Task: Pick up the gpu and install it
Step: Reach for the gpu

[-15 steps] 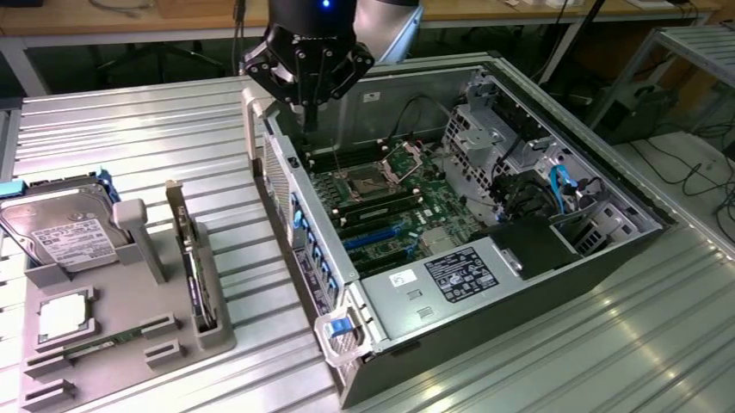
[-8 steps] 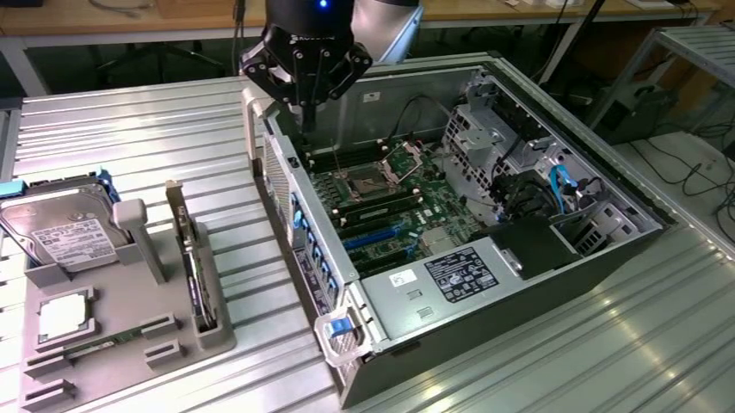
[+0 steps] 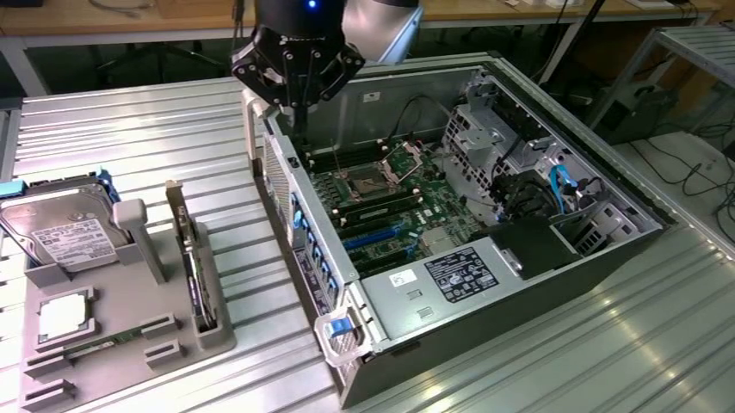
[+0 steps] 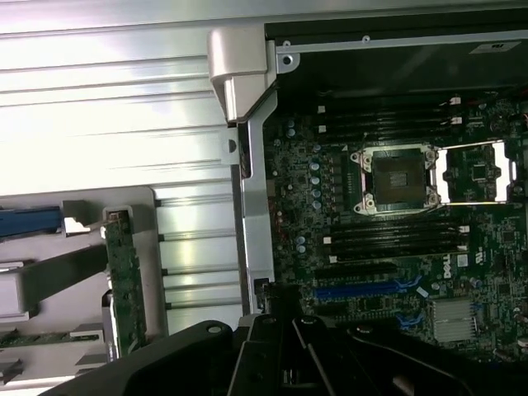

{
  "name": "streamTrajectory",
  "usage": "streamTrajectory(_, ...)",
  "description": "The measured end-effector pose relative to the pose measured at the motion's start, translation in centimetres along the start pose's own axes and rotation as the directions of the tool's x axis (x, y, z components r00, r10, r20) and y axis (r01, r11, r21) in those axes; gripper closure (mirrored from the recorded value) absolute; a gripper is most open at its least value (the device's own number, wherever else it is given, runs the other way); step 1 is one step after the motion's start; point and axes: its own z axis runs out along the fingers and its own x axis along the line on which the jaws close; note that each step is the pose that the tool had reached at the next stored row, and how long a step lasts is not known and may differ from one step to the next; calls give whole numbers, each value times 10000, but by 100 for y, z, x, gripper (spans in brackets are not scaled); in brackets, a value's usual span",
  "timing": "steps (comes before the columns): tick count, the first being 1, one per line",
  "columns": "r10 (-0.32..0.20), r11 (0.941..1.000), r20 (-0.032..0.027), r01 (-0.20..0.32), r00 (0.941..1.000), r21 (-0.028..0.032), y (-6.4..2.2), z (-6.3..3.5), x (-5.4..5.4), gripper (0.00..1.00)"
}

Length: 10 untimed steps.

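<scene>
Pincer [image 3: 295,110] closed over case [image 3: 275,176] edge

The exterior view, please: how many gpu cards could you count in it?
1. The gpu stands on edge in the grey holder, to the exterior view's left of the computer case; the case might hide others.

Black tool [image 3: 296,101], angular linkages, blue light [image 3: 310,4] on top; silver-grey arm [image 3: 385,26].

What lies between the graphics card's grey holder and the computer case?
Nothing but a bare strip of ribbed metal table separates holder and case; exterior and wrist views both show it.
</scene>
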Motion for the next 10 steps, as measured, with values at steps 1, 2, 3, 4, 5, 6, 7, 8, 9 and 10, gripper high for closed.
streamTrajectory(1, -15, 10000, -1, 15, 10000, 0, -1, -1, 17, 89)
streamTrajectory(2, -36, 10000, -1, 36, 10000, -1, -3, -1, 34, 89)
streamTrajectory(3, -65, 10000, -3, 65, 10000, -2, -6, -2, 59, 89)
streamTrajectory(4, -80, 10000, -3, 80, 10000, -2, -7, -2, 72, 89)
streamTrajectory(5, -98, 10000, -4, 98, 10000, -2, -9, -3, 88, 89)
streamTrajectory(6, -107, 9999, -5, 107, 9999, -2, -11, -3, 97, 89)
streamTrajectory(7, -117, 9999, -5, 117, 9999, -3, -12, -3, 107, 89)
streamTrajectory(8, -124, 9999, -5, 124, 9999, -3, -13, -3, 114, 89)
streamTrajectory(9, -133, 9999, -5, 133, 9999, -4, -14, -3, 122, 89)
streamTrajectory(10, -139, 9999, -6, 139, 9999, -4, -14, -4, 127, 89)
